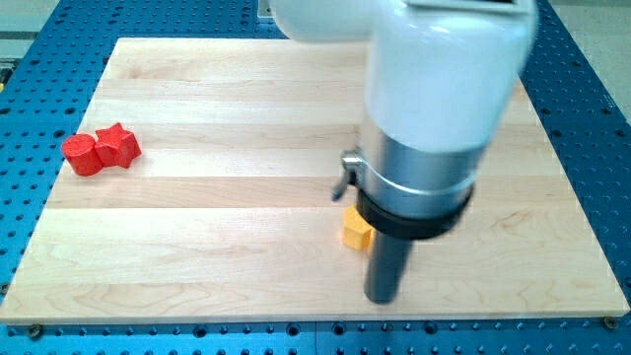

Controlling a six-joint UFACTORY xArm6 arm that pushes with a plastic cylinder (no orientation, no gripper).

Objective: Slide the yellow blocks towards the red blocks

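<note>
The tip (382, 299), no pincer fitted, sits in front of a yellow block (356, 231) and slightly to its right, not level with it for a shove left toward the red blocks (101, 149).

— What do you see of my arm (434, 69) from where you sit?

— You see a bulky, glossy white housing, then a brushed silver collar (419, 173) with a small dark clamp screw on its left side, a black ring beneath, and a dark grey rod ending at my tip (382, 299).
</note>
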